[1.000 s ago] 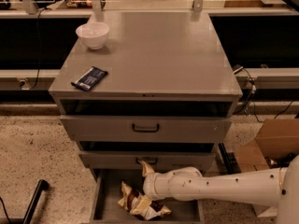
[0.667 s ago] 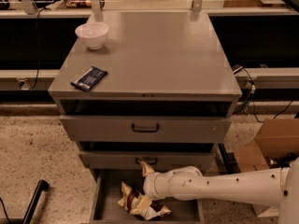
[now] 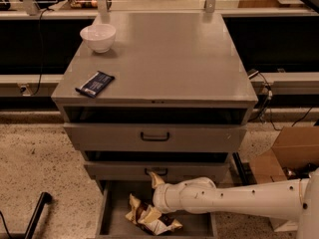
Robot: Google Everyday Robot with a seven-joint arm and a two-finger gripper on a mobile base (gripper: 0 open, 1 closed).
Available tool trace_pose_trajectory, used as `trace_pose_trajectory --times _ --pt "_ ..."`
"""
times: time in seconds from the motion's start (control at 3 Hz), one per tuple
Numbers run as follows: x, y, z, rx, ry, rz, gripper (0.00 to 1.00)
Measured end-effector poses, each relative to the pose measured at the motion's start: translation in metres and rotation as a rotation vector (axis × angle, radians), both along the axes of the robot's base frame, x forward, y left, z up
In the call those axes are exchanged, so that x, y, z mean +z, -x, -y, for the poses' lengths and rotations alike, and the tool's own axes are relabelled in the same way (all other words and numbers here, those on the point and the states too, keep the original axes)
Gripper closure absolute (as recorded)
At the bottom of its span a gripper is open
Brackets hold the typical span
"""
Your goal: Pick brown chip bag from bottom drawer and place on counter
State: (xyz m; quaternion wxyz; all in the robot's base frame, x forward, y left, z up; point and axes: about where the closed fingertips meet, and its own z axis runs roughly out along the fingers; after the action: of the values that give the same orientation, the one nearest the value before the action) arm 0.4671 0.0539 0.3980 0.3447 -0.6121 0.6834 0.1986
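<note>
Brown chip bag point(image 3: 152, 219) is lying crumpled in the open bottom drawer point(image 3: 112, 218), just below the pincer point(image 3: 158, 200), which is mostly open, though whether it is closing I cannot tell; desk point(image 3: 164, 59) is sitting well above it, carrying white bowl point(image 3: 98, 36) and dark blue wrapper point(image 3: 94, 83).

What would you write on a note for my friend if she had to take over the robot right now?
The gripper is at the end of the arm, reaching from the right into the open bottom drawer, just above the brown chip bag. Whether it has hold of the bag does not show.
The brown chip bag lies crumpled on the drawer floor.
The counter holds a white bowl and a dark blue bar wrapper.
Done: drawer open, arm at the bag.
Left: grasp the bag, lift it out, set it on the counter.
</note>
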Motion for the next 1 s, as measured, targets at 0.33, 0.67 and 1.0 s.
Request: trace_pose_trajectory --times 0.33,0.67,1.0 --pt "0.003 0.0 0.0 0.0 0.0 0.0 0.29" --pt "0.004 0.0 0.0 0.0 0.0 0.0 0.26" --pt "0.047 0.014 -0.022 0.089 -0.033 0.144 0.17"
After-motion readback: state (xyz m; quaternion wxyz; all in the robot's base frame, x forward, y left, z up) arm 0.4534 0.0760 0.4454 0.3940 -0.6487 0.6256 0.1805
